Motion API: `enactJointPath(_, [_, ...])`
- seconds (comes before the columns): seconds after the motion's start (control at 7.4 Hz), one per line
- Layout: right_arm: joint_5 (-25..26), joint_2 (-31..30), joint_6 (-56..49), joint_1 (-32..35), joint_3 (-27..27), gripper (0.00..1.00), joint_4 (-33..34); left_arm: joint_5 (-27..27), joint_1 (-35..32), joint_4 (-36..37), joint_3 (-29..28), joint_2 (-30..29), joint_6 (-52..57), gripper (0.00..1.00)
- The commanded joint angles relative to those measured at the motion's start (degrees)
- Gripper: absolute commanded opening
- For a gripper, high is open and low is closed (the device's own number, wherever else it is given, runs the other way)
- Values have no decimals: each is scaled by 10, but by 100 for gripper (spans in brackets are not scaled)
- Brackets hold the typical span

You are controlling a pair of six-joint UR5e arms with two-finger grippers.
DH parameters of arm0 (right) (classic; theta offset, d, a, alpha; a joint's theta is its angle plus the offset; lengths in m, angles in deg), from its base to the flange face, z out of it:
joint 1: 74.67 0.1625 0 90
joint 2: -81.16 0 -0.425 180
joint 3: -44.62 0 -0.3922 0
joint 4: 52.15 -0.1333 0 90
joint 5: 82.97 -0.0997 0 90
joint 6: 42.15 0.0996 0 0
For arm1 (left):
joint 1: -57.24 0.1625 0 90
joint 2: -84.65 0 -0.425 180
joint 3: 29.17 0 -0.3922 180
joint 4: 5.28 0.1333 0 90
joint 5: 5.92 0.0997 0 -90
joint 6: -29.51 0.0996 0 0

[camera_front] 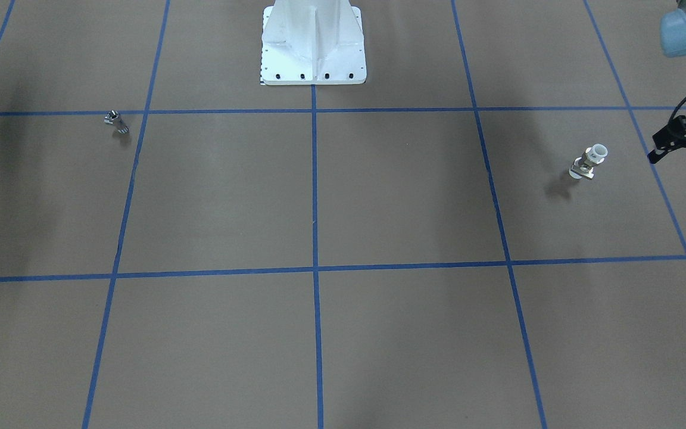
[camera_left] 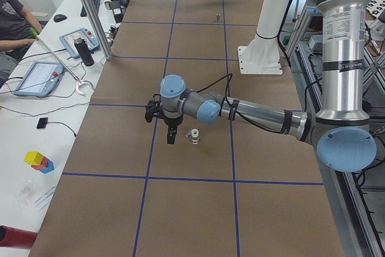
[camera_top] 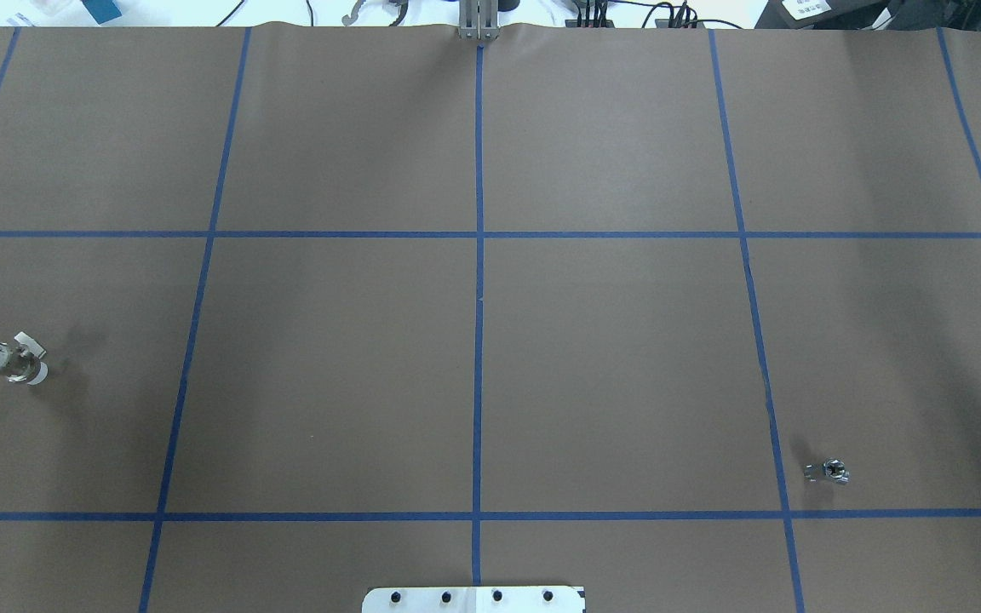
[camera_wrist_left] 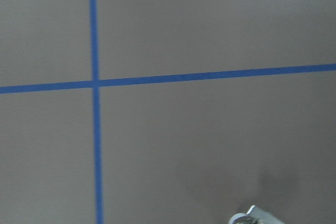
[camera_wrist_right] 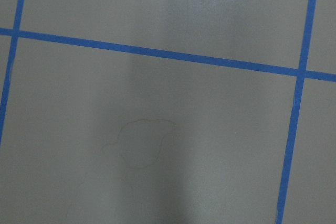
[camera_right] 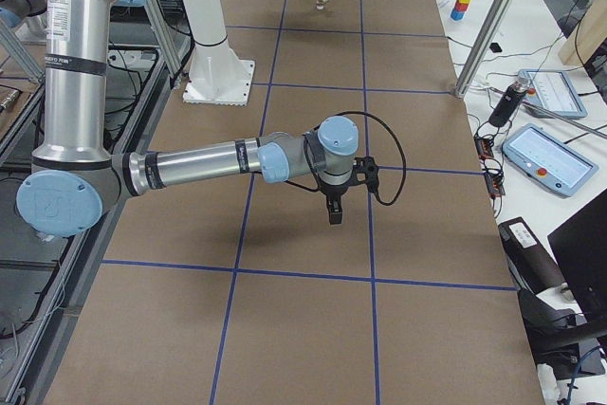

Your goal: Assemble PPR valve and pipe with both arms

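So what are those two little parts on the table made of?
The PPR valve looks like matte white plastic with a brass-coloured metal middle. The pipe seems polished or chromed metal, given its silver glints. Too small to be sure.

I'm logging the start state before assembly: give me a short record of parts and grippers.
PPR valve: standing on the table, robot's left side, untouched
pipe: on the table, robot's right side, far from the valve
left gripper: open, beside the valve, not touching
right gripper: over bare table; open or shut unclear
assembly: not yet begun
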Motion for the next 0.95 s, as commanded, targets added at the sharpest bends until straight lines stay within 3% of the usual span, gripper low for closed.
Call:
enactJointPath(0.0, [0,1,0,-12,0,100,-1,36,68,-35,9,16,-36,99])
enactJointPath(0.41, [1,2,1,-20,4,100,0,28,98,-34,13,29,-38,99])
enactJointPath(0.81, [3,2,1,-22,9,100,0,-12,99,-33,11,46,-35,99])
